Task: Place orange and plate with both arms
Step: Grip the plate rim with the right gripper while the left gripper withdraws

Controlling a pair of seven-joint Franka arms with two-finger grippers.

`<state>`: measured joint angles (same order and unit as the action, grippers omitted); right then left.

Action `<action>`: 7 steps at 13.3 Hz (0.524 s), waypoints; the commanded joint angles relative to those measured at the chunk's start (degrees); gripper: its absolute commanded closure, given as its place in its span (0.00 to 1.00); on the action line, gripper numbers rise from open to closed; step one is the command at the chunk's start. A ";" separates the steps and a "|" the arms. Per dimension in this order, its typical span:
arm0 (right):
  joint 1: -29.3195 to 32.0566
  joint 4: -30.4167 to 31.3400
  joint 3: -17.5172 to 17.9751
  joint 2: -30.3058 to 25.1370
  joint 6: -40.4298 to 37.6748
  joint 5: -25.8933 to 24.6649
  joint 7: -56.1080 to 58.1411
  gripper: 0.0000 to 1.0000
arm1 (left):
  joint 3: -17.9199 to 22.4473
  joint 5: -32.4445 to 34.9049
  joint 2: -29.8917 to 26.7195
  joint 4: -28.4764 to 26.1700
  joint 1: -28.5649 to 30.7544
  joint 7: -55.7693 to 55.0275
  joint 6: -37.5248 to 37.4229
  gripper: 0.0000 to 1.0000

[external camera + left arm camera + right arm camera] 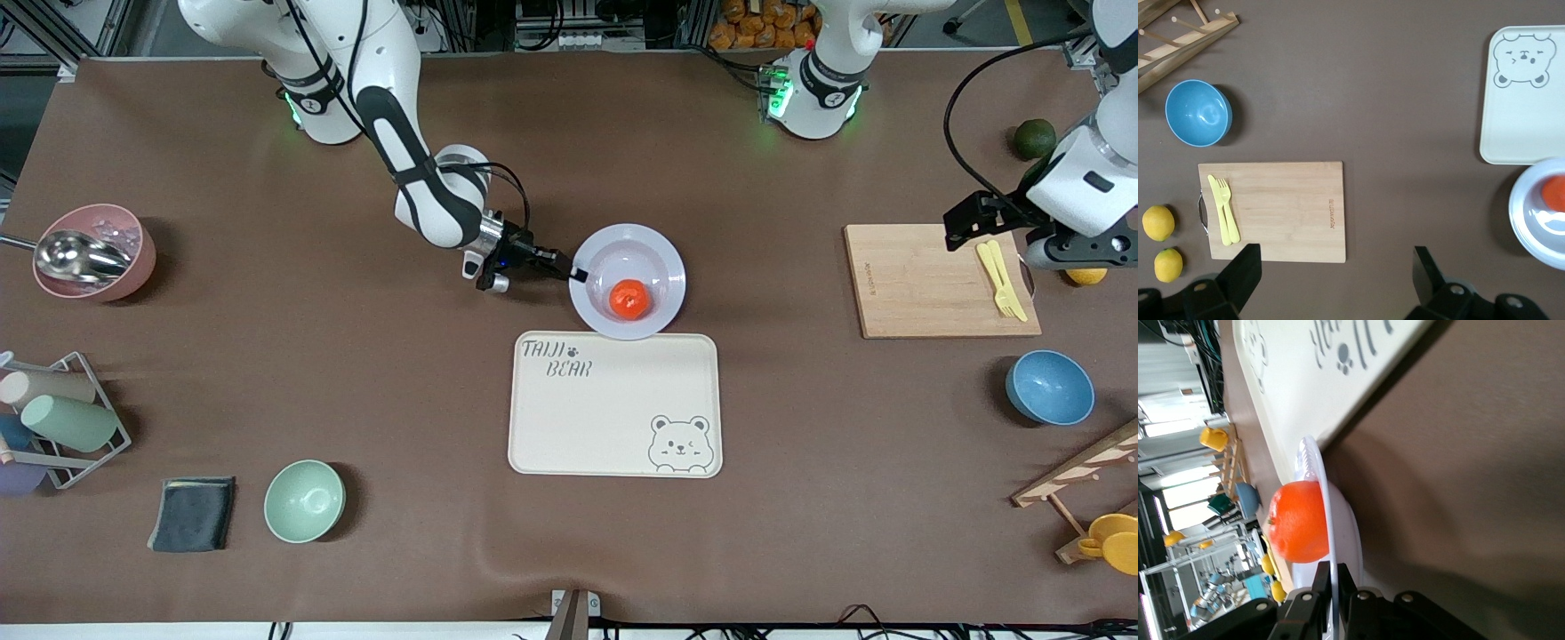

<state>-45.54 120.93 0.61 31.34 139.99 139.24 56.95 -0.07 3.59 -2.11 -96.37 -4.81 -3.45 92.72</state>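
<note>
The orange [629, 300] lies in the shallow centre of the pale plate [662, 253], which is held up off the table just farther from the front camera than the cream bear tray [613, 404]. My right gripper [576, 272] is shut on the plate's rim at the side toward the right arm's end. In the right wrist view the plate rim [1326, 495] runs between the fingers, with the orange [1298, 521] just past them. My left gripper [1336, 273] hangs open high above the wooden cutting board [1281, 210], holding nothing.
A yellow fork [1001, 278] lies on the cutting board [929, 283]. Toward the left arm's end are a blue bowl [1049, 388], a dark green fruit [1035, 139], two lemons [1158, 223] and a wooden rack [1080, 471]. Toward the right arm's end: pink bowl [116, 233], green bowl [304, 500], cup rack [62, 422], dark cloth [192, 514].
</note>
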 commanded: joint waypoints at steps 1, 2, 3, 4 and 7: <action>-0.86 0.71 -0.17 -4.87 3.52 2.97 -1.39 1.00 | -0.90 -1.13 -0.18 2.06 -0.28 1.34 -3.32 0.00; -0.86 0.53 -0.17 -6.28 4.32 2.97 -3.75 1.00 | -0.98 -1.13 -0.26 2.50 -0.37 2.38 -4.03 0.00; -0.78 0.53 -0.17 -7.25 4.33 2.97 -4.99 1.00 | -0.99 -1.13 -0.61 2.85 -0.37 3.09 -4.99 0.00; -0.51 0.36 -0.26 -7.78 4.33 2.97 -5.88 1.00 | -1.07 -1.13 -0.96 2.86 -0.37 3.62 -5.44 0.00; 1.24 -4.45 -0.78 -7.53 8.08 2.88 -8.52 1.00 | -2.21 -2.70 -3.07 2.95 -0.37 4.33 -5.71 0.00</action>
<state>-45.46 119.28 0.09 24.19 145.48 140.65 49.83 -1.66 3.03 -3.14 -93.71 -5.18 -0.12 88.22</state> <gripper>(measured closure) 0.930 0.000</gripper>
